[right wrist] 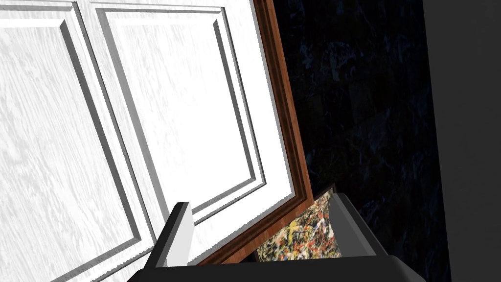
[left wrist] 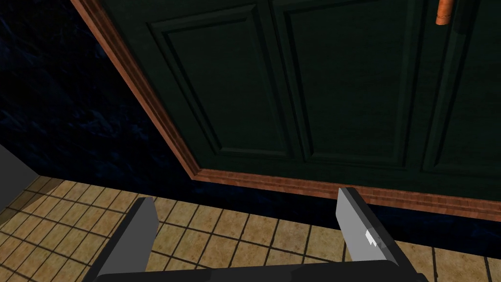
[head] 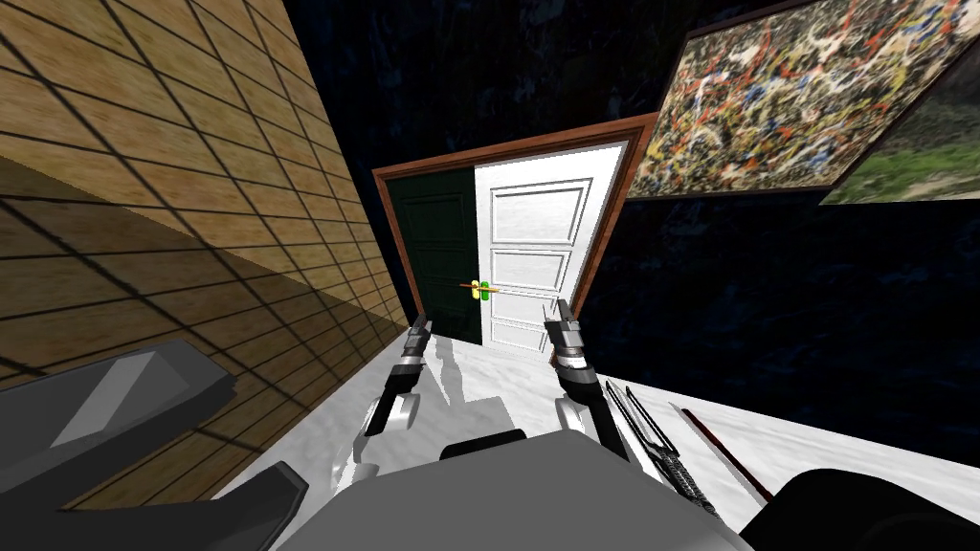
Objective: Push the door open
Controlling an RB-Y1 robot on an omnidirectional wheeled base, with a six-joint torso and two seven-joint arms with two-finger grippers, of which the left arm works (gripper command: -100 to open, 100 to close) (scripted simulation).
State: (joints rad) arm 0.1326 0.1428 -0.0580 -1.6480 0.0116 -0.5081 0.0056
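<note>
A panelled door in a brown frame stands straight ahead. Its left part looks dark green and its right part white. A yellow-green handle sits where the two meet. My left gripper is open in front of the dark part, short of touching it, with its fingers apart. My right gripper is open before the white part, near the frame's edge. An orange-brown handle end shows by the dark panels.
A tan tiled surface runs along my left up to the frame. Dark blue wall on the right carries a speckled painting, also seen past my right fingers. Thin dark rods lie on the white floor. Grey shapes sit low left.
</note>
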